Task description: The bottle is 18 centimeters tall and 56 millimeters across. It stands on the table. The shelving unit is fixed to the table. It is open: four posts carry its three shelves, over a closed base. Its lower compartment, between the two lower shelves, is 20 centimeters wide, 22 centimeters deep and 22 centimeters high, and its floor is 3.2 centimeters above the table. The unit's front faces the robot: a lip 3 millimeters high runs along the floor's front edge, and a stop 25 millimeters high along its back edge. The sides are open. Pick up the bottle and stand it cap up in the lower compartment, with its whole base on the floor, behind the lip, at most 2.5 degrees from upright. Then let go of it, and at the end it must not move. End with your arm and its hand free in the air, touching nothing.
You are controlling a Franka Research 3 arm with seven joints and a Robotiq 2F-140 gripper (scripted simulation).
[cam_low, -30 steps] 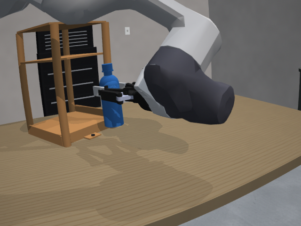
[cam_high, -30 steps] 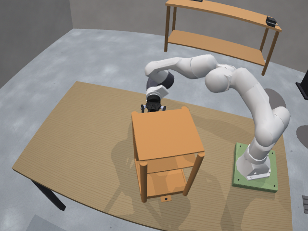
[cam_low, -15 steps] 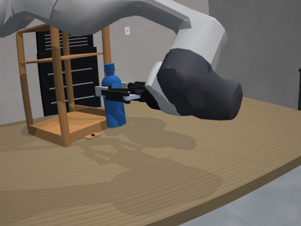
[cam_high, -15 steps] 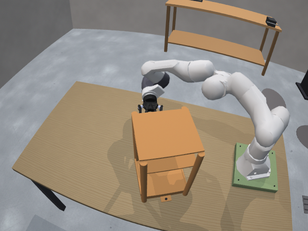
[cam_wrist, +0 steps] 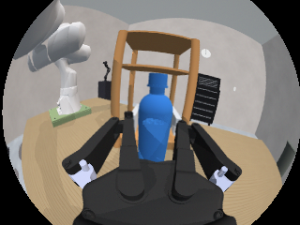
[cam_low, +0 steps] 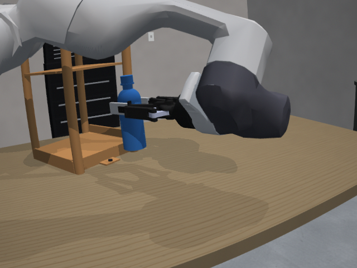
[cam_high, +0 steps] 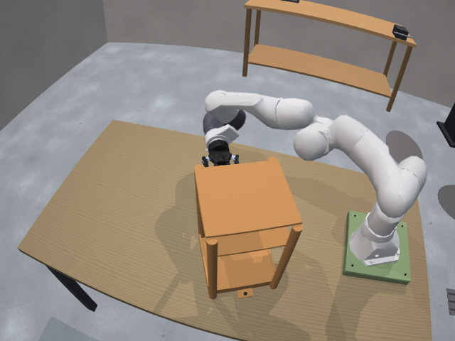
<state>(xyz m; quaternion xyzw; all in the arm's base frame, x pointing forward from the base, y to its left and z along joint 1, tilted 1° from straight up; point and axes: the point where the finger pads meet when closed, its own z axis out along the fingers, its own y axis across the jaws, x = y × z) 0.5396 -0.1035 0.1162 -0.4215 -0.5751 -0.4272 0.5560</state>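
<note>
Two fingers [cam_low: 119,108] pinching the blue bottle [cam_low: 131,127], corner post [cam_low: 126,62] just behind, shelving unit [cam_low: 72,127] beside.

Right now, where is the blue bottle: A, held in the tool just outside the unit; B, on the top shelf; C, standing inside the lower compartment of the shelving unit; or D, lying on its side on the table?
A: the exterior view shows the blue bottle upright, cap up, clamped at mid-body by the tool, beside a corner post of the shelving unit, not inside it.

White rounded arm [cam_high: 367,146], black end effector [cam_low: 138,110]
</note>
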